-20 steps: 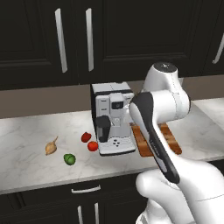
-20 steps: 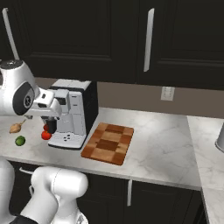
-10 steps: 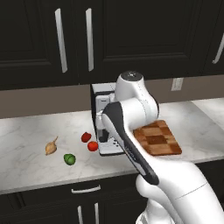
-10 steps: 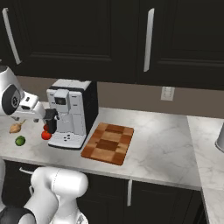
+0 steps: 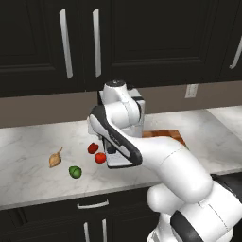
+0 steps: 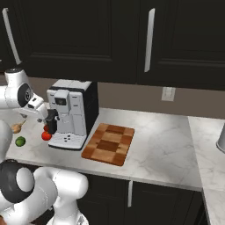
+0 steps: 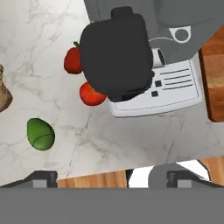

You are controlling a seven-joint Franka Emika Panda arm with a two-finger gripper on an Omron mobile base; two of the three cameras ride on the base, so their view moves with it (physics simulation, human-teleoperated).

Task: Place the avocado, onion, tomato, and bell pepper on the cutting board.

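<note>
On the marble counter, left of the coffee machine, lie the tan onion (image 5: 55, 159), the green avocado (image 5: 74, 172), the darker red bell pepper (image 5: 93, 148) and the bright tomato (image 5: 99, 158). From above, the hand view shows the bell pepper (image 7: 72, 60), tomato (image 7: 92, 94), avocado (image 7: 40, 134) and, at its left edge, the onion (image 7: 3, 97). The cutting board (image 6: 107, 144) lies bare to the right of the machine. My gripper (image 7: 111, 178) hangs high over the counter near the tomato, open, with nothing between its fingers.
The coffee machine (image 6: 72, 113) stands between the vegetables and the board, its dark brew head (image 7: 117, 51) overhanging close to the tomato and bell pepper. Dark wall cabinets hang above the counter. A metal vessel (image 6: 222, 140) sits at the far right.
The arm has swung left, from above the cutting board side of the coffee machine to over the vegetables. The vegetables have not moved. The gripper stays open.
</note>
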